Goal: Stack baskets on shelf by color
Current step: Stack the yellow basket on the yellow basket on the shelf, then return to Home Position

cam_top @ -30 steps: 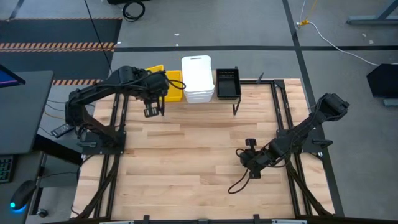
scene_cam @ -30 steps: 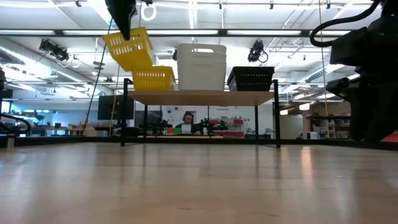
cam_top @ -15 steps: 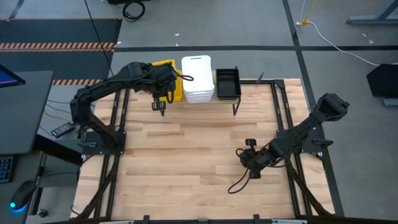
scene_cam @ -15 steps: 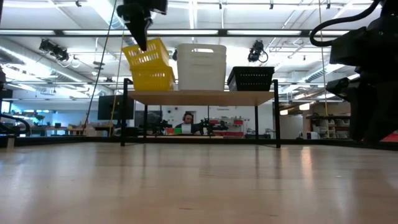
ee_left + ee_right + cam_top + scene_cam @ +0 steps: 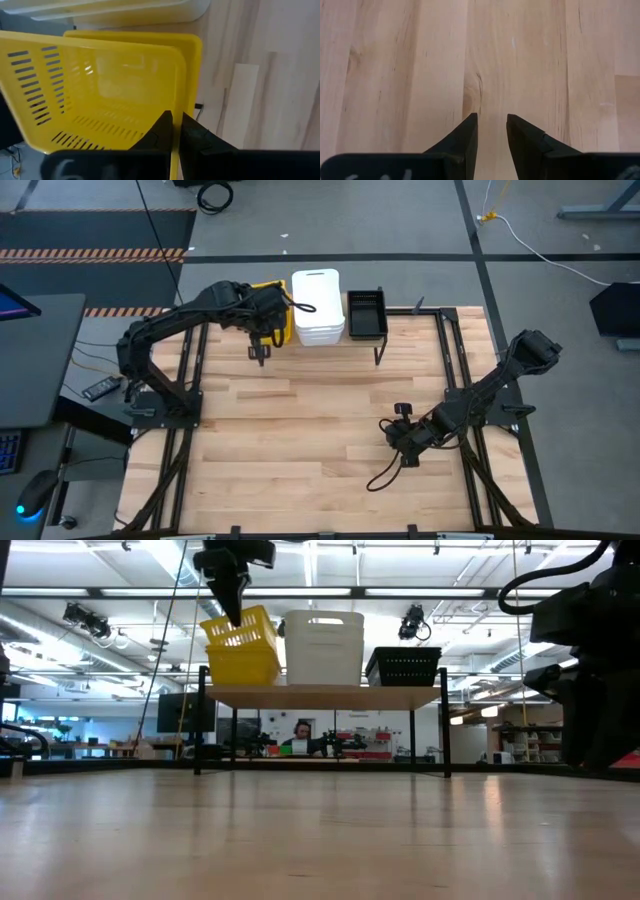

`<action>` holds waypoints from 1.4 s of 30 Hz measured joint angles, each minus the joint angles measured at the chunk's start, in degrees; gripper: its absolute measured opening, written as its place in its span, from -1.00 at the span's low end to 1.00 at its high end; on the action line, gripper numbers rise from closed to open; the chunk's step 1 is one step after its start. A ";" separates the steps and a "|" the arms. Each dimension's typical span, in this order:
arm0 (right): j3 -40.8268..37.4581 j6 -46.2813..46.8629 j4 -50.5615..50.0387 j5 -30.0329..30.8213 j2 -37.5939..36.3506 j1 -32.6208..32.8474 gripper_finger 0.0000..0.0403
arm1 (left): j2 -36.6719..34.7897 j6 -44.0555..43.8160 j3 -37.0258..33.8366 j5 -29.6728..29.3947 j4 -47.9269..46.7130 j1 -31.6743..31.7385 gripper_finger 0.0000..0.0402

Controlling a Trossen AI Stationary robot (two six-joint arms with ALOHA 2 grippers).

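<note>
Holding a yellow basket (image 5: pixel 100 95) by its rim, my left tool (image 5: pixel 175 127) has its fingers pressed together on the thin plastic wall. This basket sits tilted in a second yellow basket (image 5: pixel 243 665) on the left end of the shelf (image 5: pixel 325 696). Beside them on the shelf stands the white stack (image 5: pixel 318 307), then the black basket (image 5: pixel 365 314) at the right end. My right tool (image 5: pixel 490 131) hangs low over the bare bench (image 5: pixel 395 70), well apart from the shelf, with its fingers a little apart and holding nothing.
</note>
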 joint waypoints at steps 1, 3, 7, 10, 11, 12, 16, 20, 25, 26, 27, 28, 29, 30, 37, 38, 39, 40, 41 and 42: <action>0.00 -0.02 0.02 0.00 0.00 0.00 -0.46 | 0.25 -0.02 0.06 0.03 0.00 -0.37 -0.92; -0.01 0.00 0.02 0.00 0.00 0.00 -0.46 | 0.55 -0.07 0.02 -0.01 -0.06 -0.64 -0.91; -0.01 0.40 0.05 0.00 0.00 0.00 -0.46 | 0.94 -1.07 0.05 -0.57 0.45 -1.25 -0.84; -0.02 0.48 0.11 -0.02 0.00 0.00 -0.46 | 1.00 -1.57 0.05 -0.92 0.41 -1.25 -0.78; -0.02 0.50 0.15 0.00 0.00 0.00 -0.46 | 0.99 -1.89 0.05 -1.00 0.37 -1.25 -0.76; -0.02 0.50 0.15 0.00 0.00 0.00 -0.46 | 0.99 -2.33 0.05 -0.98 0.29 -1.25 -0.74; -0.01 0.48 0.17 0.00 0.00 0.00 -0.46 | 0.99 -3.60 0.05 -1.01 0.00 -1.25 -0.66; -0.02 0.46 0.20 0.00 0.00 0.00 -0.46 | 0.99 -4.86 0.05 -2.19 0.02 -1.51 -0.57; 0.00 0.29 0.18 0.01 0.00 0.00 -0.46 | 0.66 -6.18 0.61 -2.34 -0.19 -3.08 -0.48; -0.01 0.16 0.24 0.18 0.00 0.00 -0.46 | 0.66 -6.96 1.33 -2.06 0.01 -3.51 -0.48; -0.02 0.15 0.44 1.02 -0.04 0.00 -0.46 | 0.66 -7.99 2.16 -1.99 0.50 -4.08 -0.48; -0.02 0.20 0.74 2.04 -0.28 0.00 -0.46 | 0.61 -9.24 2.94 -1.95 1.33 -4.79 -0.48; -0.04 0.23 1.16 3.31 -0.83 0.00 -0.46 | 0.28 -10.03 3.35 -1.89 2.82 -5.63 -0.49; -0.04 -0.01 1.59 4.57 -1.66 -0.09 -0.46 | -0.32 -10.63 3.42 -1.83 4.94 -6.52 -0.51; 0.48 -4.79 1.59 13.72 -12.61 -2.42 -0.46 | -7.81 -12.24 -2.60 -1.37 27.44 -13.42 -0.66; 0.48 -5.70 1.59 15.26 -14.62 -2.99 -0.47 | -9.20 -12.20 -4.82 -1.44 30.67 -14.31 -0.69; 0.48 -6.79 1.57 16.45 -16.76 -3.49 -0.48 | -10.83 -12.25 -7.51 -1.42 33.46 -15.09 -0.72; 0.48 -8.19 1.61 17.32 -18.76 -4.08 -0.50 | -12.44 -12.35 -10.70 -1.40 35.97 -15.71 -0.75; 0.48 -9.63 1.73 18.02 -20.82 -4.62 -0.51 | -14.09 -12.46 -14.10 -1.39 38.98 -16.23 -0.79; 0.50 -11.20 1.74 18.45 -22.79 -5.10 -0.53 | -15.95 -12.82 -17.77 -1.42 41.91 -16.73 -0.82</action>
